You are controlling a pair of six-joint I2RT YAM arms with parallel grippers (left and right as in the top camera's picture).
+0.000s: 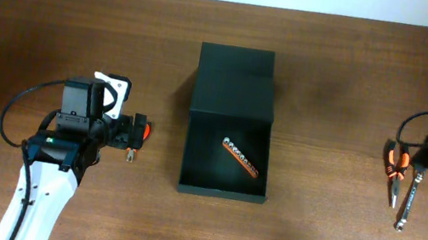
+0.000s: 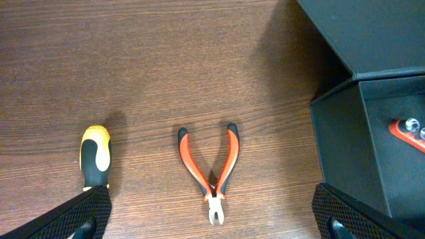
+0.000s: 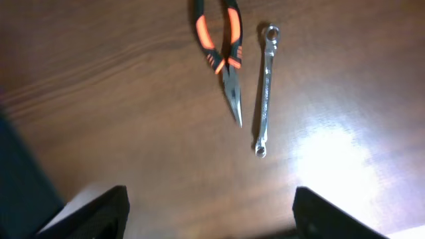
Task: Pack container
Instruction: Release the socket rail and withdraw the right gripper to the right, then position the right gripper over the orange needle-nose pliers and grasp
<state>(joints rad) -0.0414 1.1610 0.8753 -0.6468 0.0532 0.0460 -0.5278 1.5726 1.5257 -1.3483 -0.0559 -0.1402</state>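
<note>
The container (image 1: 191,155) is a dark open box at the table's middle, with its flap lid (image 1: 236,80) folded back on the far side. An orange bit holder (image 1: 240,156) lies inside; it also shows in the left wrist view (image 2: 408,129). My left gripper (image 1: 133,131) is open and empty over small orange-handled cutters (image 2: 211,176), left of the container (image 2: 358,153). A yellow-black screwdriver handle (image 2: 95,156) lies left of the cutters. My right gripper (image 1: 425,156) is open and empty near long-nose pliers (image 3: 222,53) and a steel wrench (image 3: 265,86).
In the overhead view the pliers (image 1: 394,170) and the wrench (image 1: 408,202) lie side by side at the far right. The table's back edge runs along the top. A dark blurred shape (image 3: 20,179) fills the left of the right wrist view.
</note>
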